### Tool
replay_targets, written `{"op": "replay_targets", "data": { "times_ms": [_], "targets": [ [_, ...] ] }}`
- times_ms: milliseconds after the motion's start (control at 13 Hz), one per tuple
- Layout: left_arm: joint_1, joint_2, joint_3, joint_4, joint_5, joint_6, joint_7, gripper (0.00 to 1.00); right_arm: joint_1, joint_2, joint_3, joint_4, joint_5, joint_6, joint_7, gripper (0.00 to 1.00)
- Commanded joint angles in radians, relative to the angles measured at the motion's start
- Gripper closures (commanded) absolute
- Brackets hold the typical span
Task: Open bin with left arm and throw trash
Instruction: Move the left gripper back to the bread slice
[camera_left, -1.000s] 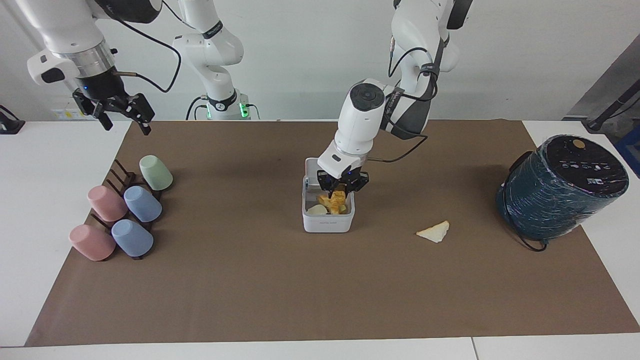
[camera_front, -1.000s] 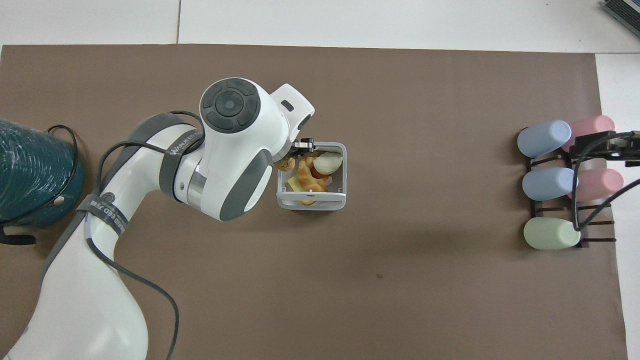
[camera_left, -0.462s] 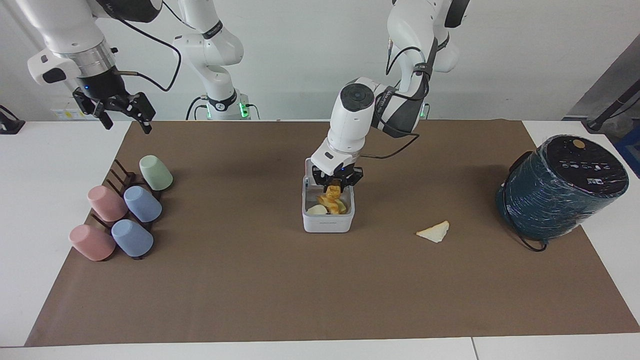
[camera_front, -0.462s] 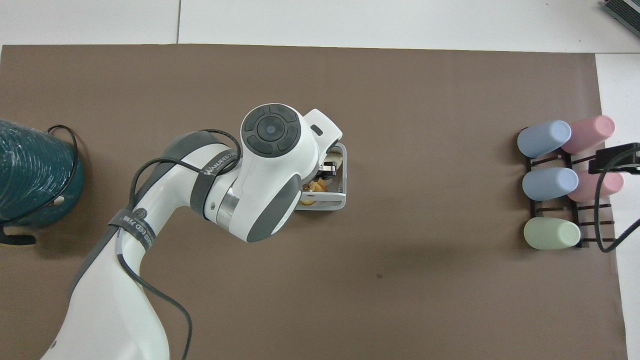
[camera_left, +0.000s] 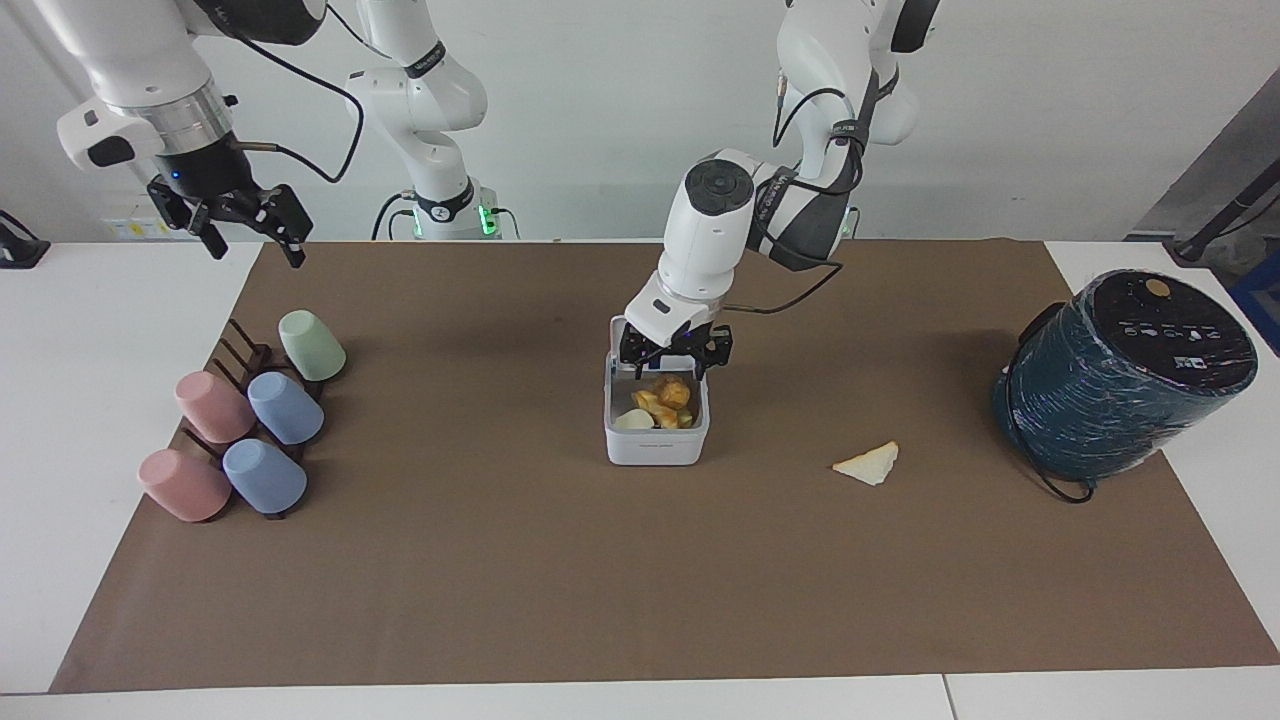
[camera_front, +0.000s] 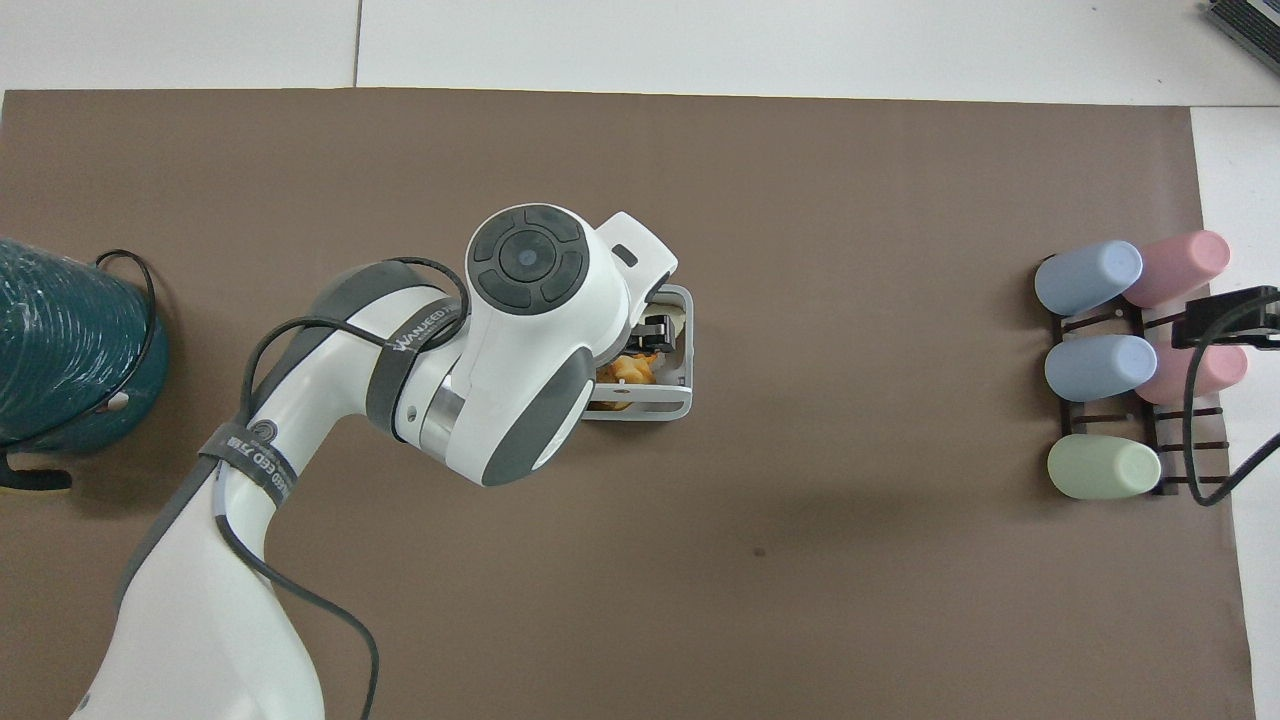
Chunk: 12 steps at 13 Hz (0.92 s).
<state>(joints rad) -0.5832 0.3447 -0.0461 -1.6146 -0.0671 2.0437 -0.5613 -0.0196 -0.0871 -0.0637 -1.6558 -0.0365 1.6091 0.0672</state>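
The white bin (camera_left: 656, 444) stands mid-mat with its lid (camera_left: 620, 332) tipped up on the side nearer the robots. Inside lie a cream oval lump (camera_left: 632, 420) and a golden-brown chunk (camera_left: 666, 398) of trash. My left gripper (camera_left: 670, 362) hangs open just over the bin, holding nothing. A pale wedge (camera_left: 868, 464) of trash lies on the mat toward the left arm's end. In the overhead view the left arm covers most of the bin (camera_front: 686, 352); the golden-brown chunk (camera_front: 626, 372) peeks out. My right gripper (camera_left: 248, 228) waits open, raised near the cups.
Several pastel cups (camera_left: 250, 420) lie on a dark rack (camera_left: 240, 345) at the right arm's end. A big dark teal wrapped cylinder (camera_left: 1120, 385) with a black cable sits at the left arm's end. A brown mat (camera_left: 500, 560) covers the table.
My left gripper has opened and let the golden-brown chunk fall into the bin, then risen slightly. The right arm has barely moved.
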Motion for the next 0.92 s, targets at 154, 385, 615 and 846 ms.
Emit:
{"op": "replay_targets", "data": {
  "times_ms": [154,385,615,846],
  "targets": [
    [0.147,-0.007,0.012,0.012,0.004,0.009,0.113,0.09,0.001,-0.002,0.002,0.002,-0.019,-0.005,-0.018,0.00],
    [0.294,0.001,0.012,-0.020,0.019,0.087,0.338,0.09,0.001,-0.002,0.002,0.002,-0.019,0.000,-0.017,0.00],
    [0.371,-0.001,0.012,-0.094,0.021,0.171,0.519,0.09,0.003,-0.003,0.004,0.001,-0.017,-0.006,-0.015,0.00],
    [0.405,0.005,0.014,-0.217,0.023,0.306,0.648,0.09,0.004,-0.003,0.005,0.001,-0.017,-0.003,-0.004,0.00]
  ]
}}
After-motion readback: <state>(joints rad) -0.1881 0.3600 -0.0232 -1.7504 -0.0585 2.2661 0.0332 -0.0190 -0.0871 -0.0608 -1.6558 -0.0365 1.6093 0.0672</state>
